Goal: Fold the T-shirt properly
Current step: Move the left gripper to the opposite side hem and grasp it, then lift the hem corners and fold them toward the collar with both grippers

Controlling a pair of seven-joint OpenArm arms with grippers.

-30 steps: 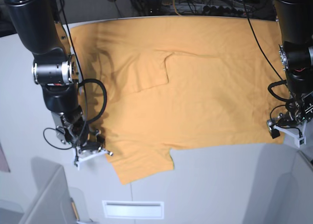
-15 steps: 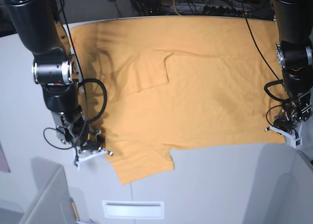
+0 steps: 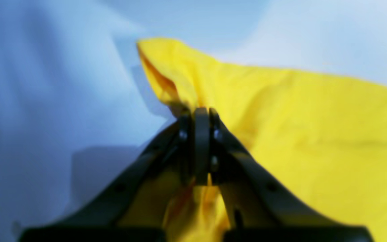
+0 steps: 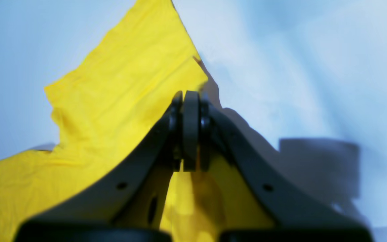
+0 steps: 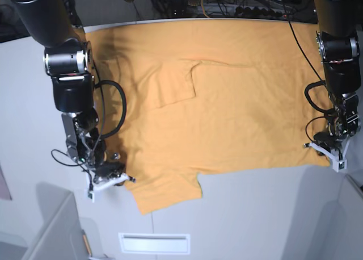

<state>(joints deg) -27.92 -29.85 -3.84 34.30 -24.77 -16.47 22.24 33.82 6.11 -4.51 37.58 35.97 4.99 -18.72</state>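
1. The T-shirt (image 5: 227,95) lies spread flat over the white table (image 5: 255,214), one sleeve folded in on its upper part.
2. The left claw (image 3: 197,112) has its jaws pressed together on a corner of the shirt's hem; cloth bunches up ahead of the tips and shows between the arms behind them.
3. From this claw the shirt runs off to the right; bare table lies to the left.
4. The right claw (image 4: 190,95) is likewise clamped on the shirt, at the edge of the lower sleeve.
5. From it the cloth spreads leftward; table lies to the right.
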